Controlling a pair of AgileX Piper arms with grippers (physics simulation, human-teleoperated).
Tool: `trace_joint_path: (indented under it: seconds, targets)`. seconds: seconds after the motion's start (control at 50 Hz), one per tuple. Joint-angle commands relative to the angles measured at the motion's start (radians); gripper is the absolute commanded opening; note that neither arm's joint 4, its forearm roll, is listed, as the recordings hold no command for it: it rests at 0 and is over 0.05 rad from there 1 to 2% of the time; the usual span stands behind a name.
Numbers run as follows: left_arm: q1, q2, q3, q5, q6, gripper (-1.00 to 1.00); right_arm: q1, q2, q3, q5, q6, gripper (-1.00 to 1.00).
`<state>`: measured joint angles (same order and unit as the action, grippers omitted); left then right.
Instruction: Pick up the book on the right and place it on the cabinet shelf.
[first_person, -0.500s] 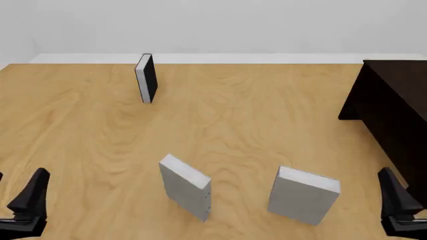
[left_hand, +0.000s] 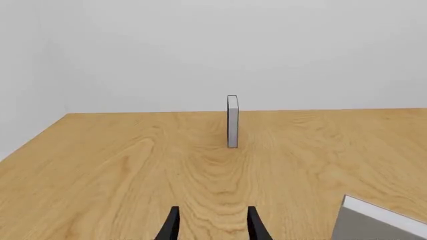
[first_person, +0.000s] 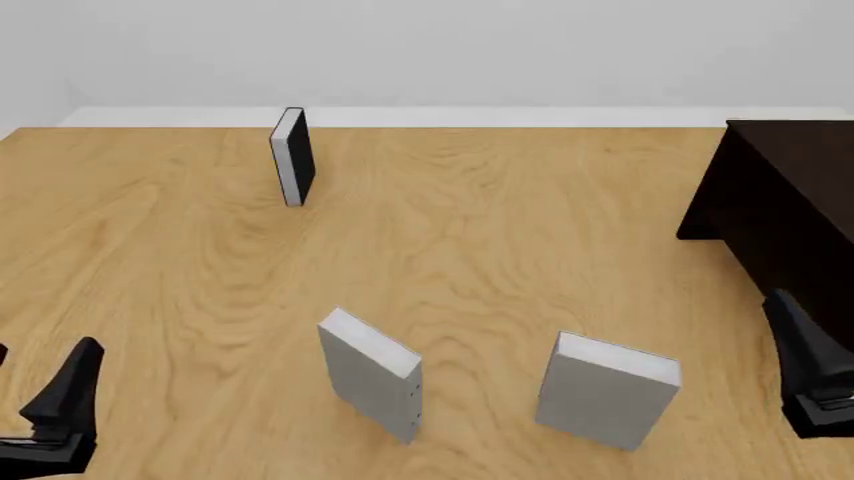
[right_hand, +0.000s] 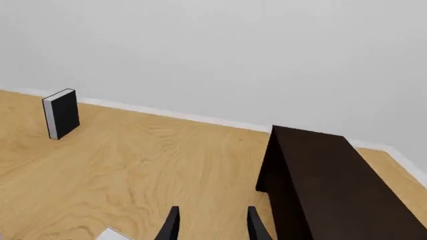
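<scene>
Pale wooden bench (first_person: 534, 250) under a blank white wall, with the book (first_person: 607, 390) upright at front right, near the dark cabinet (first_person: 787, 220), right gripper (first_person: 814, 375) apart and empty: liable to topple if nudged, or be confused with the plain grey book (first_person: 374, 375) alongside.

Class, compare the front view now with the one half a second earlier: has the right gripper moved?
Yes. In the front view the right gripper has shifted up the picture, farther forward alongside the dark cabinet, while the grey book beside it stays put.
</scene>
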<state>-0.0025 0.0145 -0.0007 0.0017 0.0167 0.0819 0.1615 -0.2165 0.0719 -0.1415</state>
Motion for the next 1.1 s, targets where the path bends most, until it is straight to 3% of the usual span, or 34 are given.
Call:
trace_joint_path:
  seconds: [0.02,0.08,0.14,0.18,0.38,0.6,0.86,0.96,1.1]
  targets:
    - [0.002,-0.012,0.0,0.012,0.002,1.0,0.063,0.14,-0.18,0.081,-0.1,1.0]
    - [0.015,-0.011,-0.005,0.005,-0.014,1.0,0.093,0.188,-0.257,0.124,-0.104,1.0]
    - [0.011,-0.013,-0.005,0.007,-0.001,1.0,0.133,0.245,-0.312,0.152,-0.161,1.0]
    - [0.007,-0.013,-0.004,0.006,0.003,1.0,0.142,0.275,-0.354,0.172,-0.156,1.0]
    - [-0.003,0.011,-0.003,-0.014,0.023,1.0,0.252,0.423,-0.512,0.299,-0.25,1.0]
    - [-0.007,0.009,-0.001,-0.009,0.024,1.0,0.289,0.519,-0.635,0.424,-0.333,1.0]
    - [-0.007,0.01,0.0,-0.008,0.034,1.0,0.388,0.628,-0.727,0.568,-0.332,1.0]
    - [-0.015,0.015,0.0,-0.007,0.038,1.0,0.426,0.662,-0.774,0.621,-0.37,1.0]
    - [-0.029,0.001,-0.001,0.002,0.051,1.0,0.454,0.72,-0.855,0.716,-0.366,1.0]
